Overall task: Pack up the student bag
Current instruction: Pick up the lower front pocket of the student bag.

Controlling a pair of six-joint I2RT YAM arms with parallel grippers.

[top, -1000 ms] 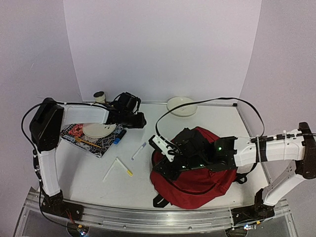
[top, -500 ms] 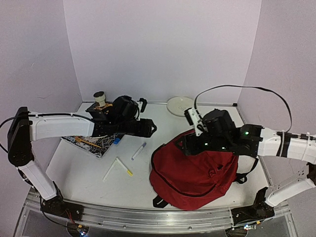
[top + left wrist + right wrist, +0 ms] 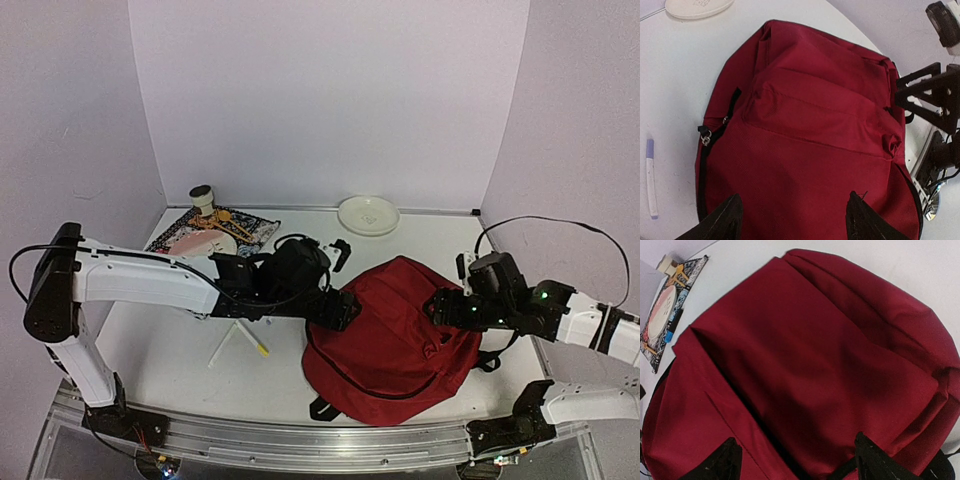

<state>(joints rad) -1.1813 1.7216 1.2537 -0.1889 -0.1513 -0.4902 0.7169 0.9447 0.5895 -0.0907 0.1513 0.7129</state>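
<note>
The white surface carries the student bag, which lies flat, right of centre in the overhead view. Its long axis runs up the frame, leaning slightly right. My left pincer hangs at its left edge and my right pincer at its right, about equally near, both spread wide and gripping nothing. Whether its main zipper is undone I cannot tell. A pen lies just left.
</note>
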